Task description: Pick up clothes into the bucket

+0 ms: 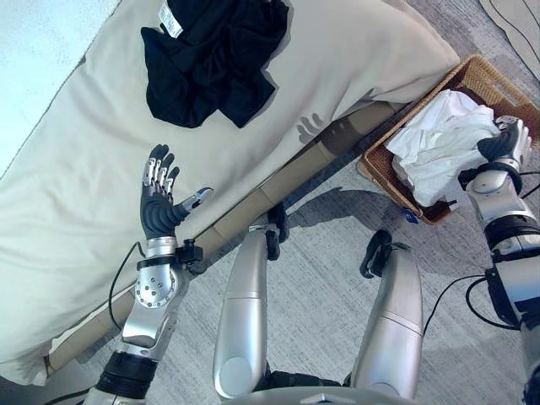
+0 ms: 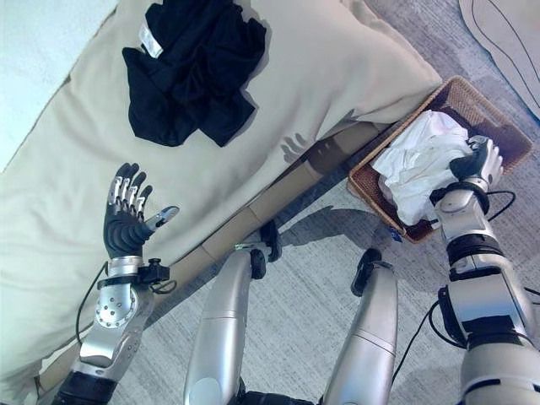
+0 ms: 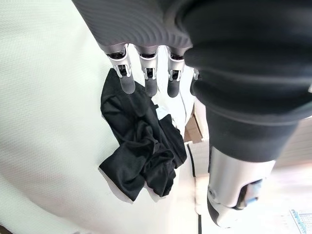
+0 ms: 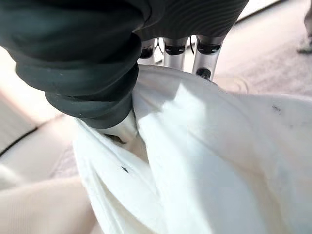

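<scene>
A crumpled black garment (image 1: 211,59) lies on the cream bed cover (image 1: 354,59), toward its far end. My left hand (image 1: 159,202) is raised over the bed's near part, well short of the garment, open with straight fingers (image 3: 148,73) and nothing in it. A brown wicker basket (image 1: 477,72) stands on the floor at the right of the bed, holding a bunched white cloth (image 1: 439,148). My right hand (image 1: 506,139) sits over the basket's right side, and the white cloth (image 4: 219,146) is gathered between its thumb and fingers.
The bed's tan side edge (image 1: 278,181) runs diagonally between me and the mattress. Grey carpet (image 1: 329,278) covers the floor in front of the bed and around the basket. A small blue item (image 1: 410,216) lies by the basket's near corner.
</scene>
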### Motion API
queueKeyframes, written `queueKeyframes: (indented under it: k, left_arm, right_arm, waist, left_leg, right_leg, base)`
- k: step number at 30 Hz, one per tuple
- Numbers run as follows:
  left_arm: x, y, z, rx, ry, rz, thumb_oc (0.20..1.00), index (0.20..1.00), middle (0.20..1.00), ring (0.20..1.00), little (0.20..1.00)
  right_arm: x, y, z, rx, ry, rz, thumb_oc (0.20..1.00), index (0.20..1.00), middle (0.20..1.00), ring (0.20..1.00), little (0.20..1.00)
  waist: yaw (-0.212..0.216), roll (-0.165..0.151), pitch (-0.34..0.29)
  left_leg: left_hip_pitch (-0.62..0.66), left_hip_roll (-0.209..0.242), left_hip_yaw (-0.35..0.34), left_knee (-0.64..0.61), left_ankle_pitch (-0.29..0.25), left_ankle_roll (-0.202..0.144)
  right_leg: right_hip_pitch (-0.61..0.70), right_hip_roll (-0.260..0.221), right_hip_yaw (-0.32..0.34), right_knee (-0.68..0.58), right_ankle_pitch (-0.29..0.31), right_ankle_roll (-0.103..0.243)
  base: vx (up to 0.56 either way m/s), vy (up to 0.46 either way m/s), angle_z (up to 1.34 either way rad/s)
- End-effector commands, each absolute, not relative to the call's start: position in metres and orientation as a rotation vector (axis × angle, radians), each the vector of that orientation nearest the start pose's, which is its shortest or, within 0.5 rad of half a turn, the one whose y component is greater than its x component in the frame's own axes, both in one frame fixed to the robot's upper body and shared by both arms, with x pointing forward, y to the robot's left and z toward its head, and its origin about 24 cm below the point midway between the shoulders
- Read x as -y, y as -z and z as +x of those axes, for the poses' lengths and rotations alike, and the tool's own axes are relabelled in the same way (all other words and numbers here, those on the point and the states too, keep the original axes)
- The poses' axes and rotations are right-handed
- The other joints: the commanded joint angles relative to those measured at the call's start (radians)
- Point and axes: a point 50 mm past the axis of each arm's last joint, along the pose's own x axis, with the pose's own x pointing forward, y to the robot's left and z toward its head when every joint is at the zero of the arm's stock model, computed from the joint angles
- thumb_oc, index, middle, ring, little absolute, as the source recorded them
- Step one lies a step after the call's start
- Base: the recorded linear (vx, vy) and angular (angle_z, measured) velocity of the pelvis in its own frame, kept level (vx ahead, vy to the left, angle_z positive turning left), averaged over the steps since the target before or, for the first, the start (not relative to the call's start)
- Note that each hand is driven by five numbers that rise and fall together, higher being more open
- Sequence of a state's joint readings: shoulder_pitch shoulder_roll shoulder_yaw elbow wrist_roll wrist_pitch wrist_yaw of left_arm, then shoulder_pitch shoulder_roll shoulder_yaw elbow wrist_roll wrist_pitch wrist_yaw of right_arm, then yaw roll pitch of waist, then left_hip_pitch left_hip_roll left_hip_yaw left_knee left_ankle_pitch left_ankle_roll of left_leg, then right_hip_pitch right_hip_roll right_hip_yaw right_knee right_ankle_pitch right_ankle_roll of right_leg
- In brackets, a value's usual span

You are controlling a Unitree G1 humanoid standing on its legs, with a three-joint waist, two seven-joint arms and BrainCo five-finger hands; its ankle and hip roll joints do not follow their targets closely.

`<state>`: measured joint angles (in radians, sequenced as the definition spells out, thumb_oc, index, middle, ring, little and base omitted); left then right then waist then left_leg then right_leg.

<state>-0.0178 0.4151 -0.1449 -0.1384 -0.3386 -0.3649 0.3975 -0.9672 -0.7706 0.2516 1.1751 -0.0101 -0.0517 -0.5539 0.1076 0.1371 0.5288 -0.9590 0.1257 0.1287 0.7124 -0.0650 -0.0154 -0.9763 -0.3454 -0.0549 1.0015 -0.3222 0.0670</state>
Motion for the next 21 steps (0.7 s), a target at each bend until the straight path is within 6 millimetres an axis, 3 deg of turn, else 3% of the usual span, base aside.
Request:
queueKeyframes:
  k: [1,2,4,10,16,21]
  left_arm:
    - [-0.2,-0.12,0.236,0.514,-0.202,-0.073,1.0,1.0,1.0,1.0,1.0]
    - [-0.2,-0.12,0.237,0.513,-0.202,-0.071,1.0,1.0,1.0,1.0,1.0]
    - [-0.2,-0.12,0.237,0.508,-0.206,-0.072,1.0,1.0,1.0,1.0,1.0]
    - [-0.201,-0.121,0.237,0.51,-0.208,-0.065,1.0,1.0,1.0,1.0,1.0]
    - [-0.201,-0.116,0.241,0.491,-0.203,-0.071,1.0,1.0,1.0,1.0,1.0]
    - [-0.202,-0.104,0.249,0.437,-0.222,-0.055,1.0,1.0,1.0,1.0,1.0]
  right_arm:
    - [0.37,-0.196,0.349,0.012,0.972,-0.835,0.495,0.495,0.495,0.495,0.495]
    - [0.37,-0.195,0.349,0.002,0.975,-0.834,0.573,0.573,0.573,0.573,0.573]
    - [0.366,-0.193,0.352,0.006,0.971,-0.807,1.0,1.0,1.0,1.0,1.0]
    - [0.359,-0.186,0.355,0.009,0.938,-0.775,1.0,1.0,1.0,1.0,1.0]
    - [0.353,-0.177,0.356,0.024,0.914,-0.709,1.0,1.0,1.0,1.0,1.0]
    - [0.337,-0.156,0.355,0.067,0.842,-0.629,1.0,1.0,1.0,1.0,1.0]
  waist:
    - [0.002,-0.011,-0.084]
    - [0.002,-0.012,-0.085]
    - [-0.001,-0.014,-0.087]
    - [-0.003,-0.017,-0.085]
    - [-0.008,-0.026,-0.096]
    - [-0.024,-0.046,-0.107]
  left_leg:
    - [-0.034,0.029,-0.034,-0.046,0.023,-0.048]
    - [-0.032,0.029,-0.035,-0.048,0.024,-0.048]
    - [-0.023,0.033,-0.036,-0.059,0.026,-0.05]
    - [0.01,0.036,-0.036,-0.088,0.035,-0.052]
    - [0.109,0.042,-0.029,-0.194,0.065,-0.058]
    - [0.234,0.041,-0.027,-0.301,0.098,-0.064]
  right_leg:
    - [0.048,-0.021,0.01,-0.117,0.077,0.031]
    - [0.051,-0.019,0.009,-0.118,0.077,0.031]
    - [0.061,-0.016,0.006,-0.129,0.078,0.031]
    - [0.094,-0.011,-0.003,-0.155,0.085,0.032]
    - [0.191,-0.004,-0.029,-0.253,0.116,0.048]
    - [0.321,0.004,-0.054,-0.358,0.147,0.06]
  base:
    - [0.0,0.0,0.0]
    - [0.0,0.0,0.0]
    - [0.0,0.0,0.0]
    - [0.0,-0.013,-0.02]
    - [0.0,0.0,0.0]
    - [0.05,-0.012,-0.01]
